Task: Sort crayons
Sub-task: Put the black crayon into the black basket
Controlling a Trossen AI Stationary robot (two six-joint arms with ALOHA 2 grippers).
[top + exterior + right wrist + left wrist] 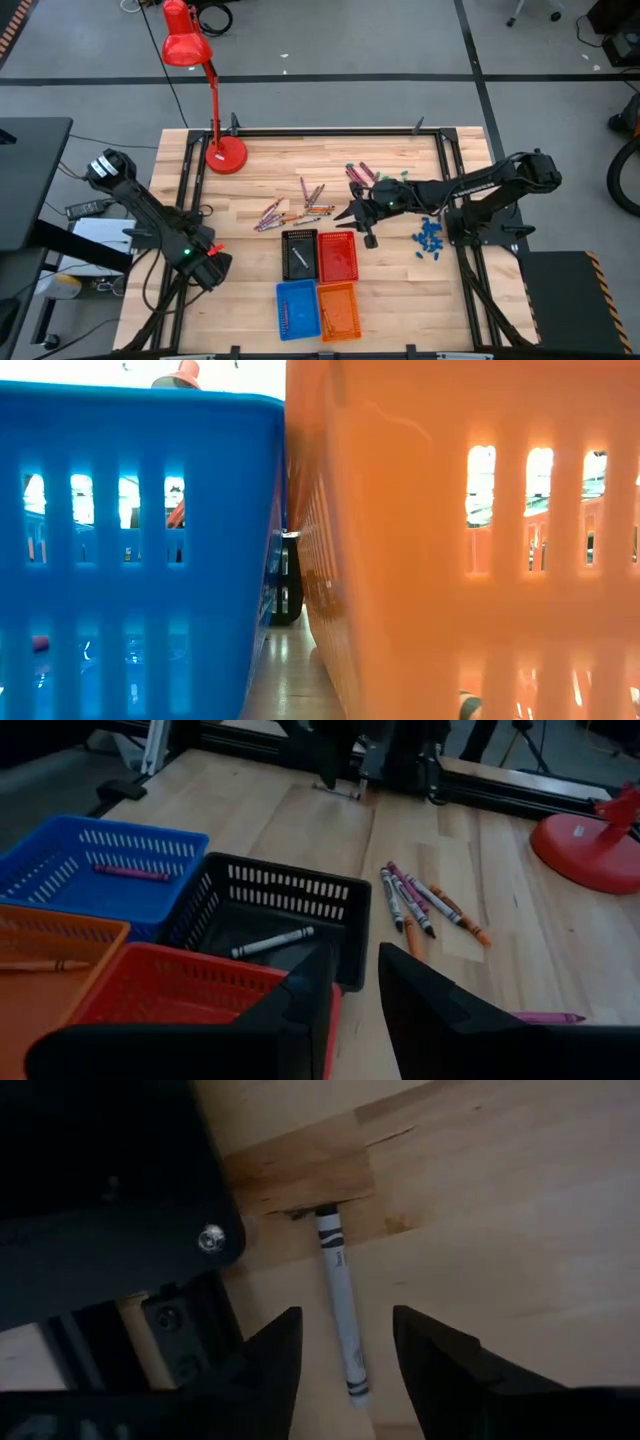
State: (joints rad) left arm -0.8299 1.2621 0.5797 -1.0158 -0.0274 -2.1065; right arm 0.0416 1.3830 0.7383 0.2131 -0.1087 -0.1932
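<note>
Left gripper point(345, 1345) down near the table's left front edge, beside the arm's own base, fingers spread apart with a white-wrapped crayon point(340, 1305) lying on the wood between them, untouched by either finger. Dark frame hardware point(110, 1210) close beside it.

Right gripper point(355, 982) hovering above the red basket point(165, 982) and the rim of the black basket point(285, 895), fingers parted by a narrow gap, nothing visible between them. Inside the black basket, one grey-wrapped crayon point(267, 942). In the blue basket point(95, 860), a single maroon crayon point(132, 873); in the orange basket point(45, 955), an orange crayon point(40, 964).

Farther out on the wooden table point(260, 170), a loose cluster of crayons point(295, 208) lying between the baskets and the red desk lamp point(215, 100). More crayons point(360, 170) and green pieces point(395, 175) under the right arm, blue pieces point(430, 238) near that arm's base.

Low view blocked almost wholly by the walls of the blue and orange baskets.
</note>
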